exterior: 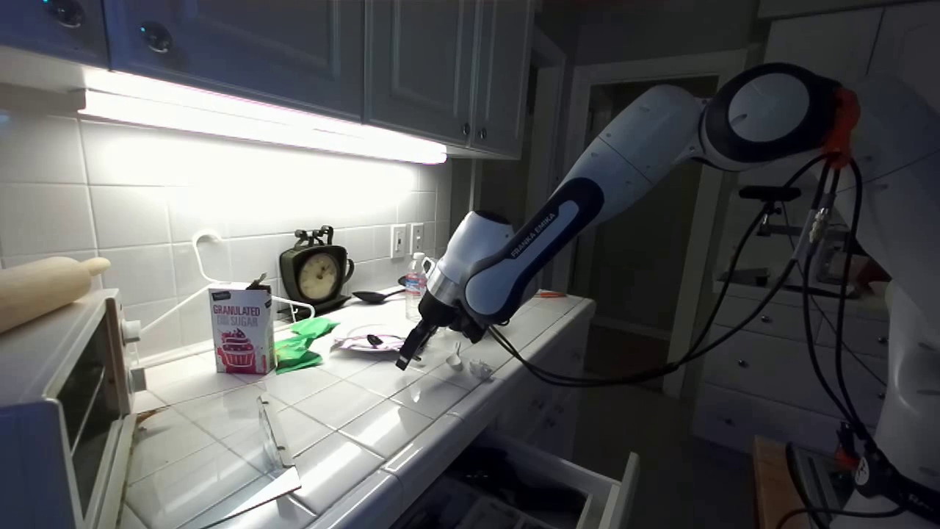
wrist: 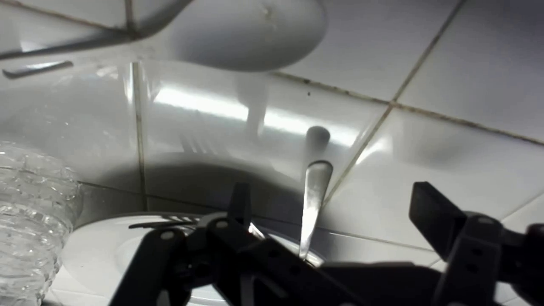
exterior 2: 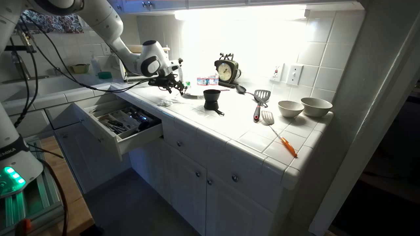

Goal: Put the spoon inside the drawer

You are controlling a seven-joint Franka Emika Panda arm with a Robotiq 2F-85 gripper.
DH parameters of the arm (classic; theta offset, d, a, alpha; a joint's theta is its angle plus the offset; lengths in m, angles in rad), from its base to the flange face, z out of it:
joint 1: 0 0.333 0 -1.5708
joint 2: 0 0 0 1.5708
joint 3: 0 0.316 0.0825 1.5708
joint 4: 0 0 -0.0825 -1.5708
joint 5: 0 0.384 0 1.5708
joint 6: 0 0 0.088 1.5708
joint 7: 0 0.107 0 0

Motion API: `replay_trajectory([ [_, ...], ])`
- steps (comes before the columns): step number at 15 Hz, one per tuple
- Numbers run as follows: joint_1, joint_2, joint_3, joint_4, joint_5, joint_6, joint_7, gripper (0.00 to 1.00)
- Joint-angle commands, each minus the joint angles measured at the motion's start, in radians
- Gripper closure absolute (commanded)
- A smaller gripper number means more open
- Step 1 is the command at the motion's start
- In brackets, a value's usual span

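Note:
In the wrist view a slim metal handle, seemingly the spoon (wrist: 314, 191), juts out past the rim of the white plate (wrist: 89, 250). Its other end is hidden behind my gripper (wrist: 333, 199). The jaws stand wide apart, one finger to each side of the handle in that view, with visible gaps; how far above it they are I cannot tell. An exterior view has the gripper (exterior: 408, 358) pointing down beside the plate (exterior: 344, 344). The drawer (exterior 2: 95, 131) is pulled out below the counter, with a cutlery tray and utensils inside; its front (exterior: 623, 488) shows too.
A fork (wrist: 163, 224) rests on the plate. Nearby are a clear ribbed glass item (wrist: 34, 221), a white spoon-shaped utensil (wrist: 246, 34), a black cup-like item (exterior 2: 211, 96) and a bottle (exterior: 415, 286). A sugar box (exterior: 242, 330) and green bag (exterior: 299, 349) stand further along.

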Motion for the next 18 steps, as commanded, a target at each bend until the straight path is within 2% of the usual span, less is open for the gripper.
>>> replay_trajectory([
  [1,0.012,0.027,-0.014,0.03,-0.026,0.026,0.044,0.34],
  [10,0.009,0.033,-0.016,0.043,-0.025,0.025,0.048,0.98],
  [12,0.01,0.032,-0.017,0.045,-0.026,0.023,0.048,1.0],
  [15,0.01,0.029,-0.017,0.043,-0.026,0.023,0.047,0.97],
  [18,-0.006,0.008,0.008,0.024,-0.022,0.019,0.029,0.97],
])
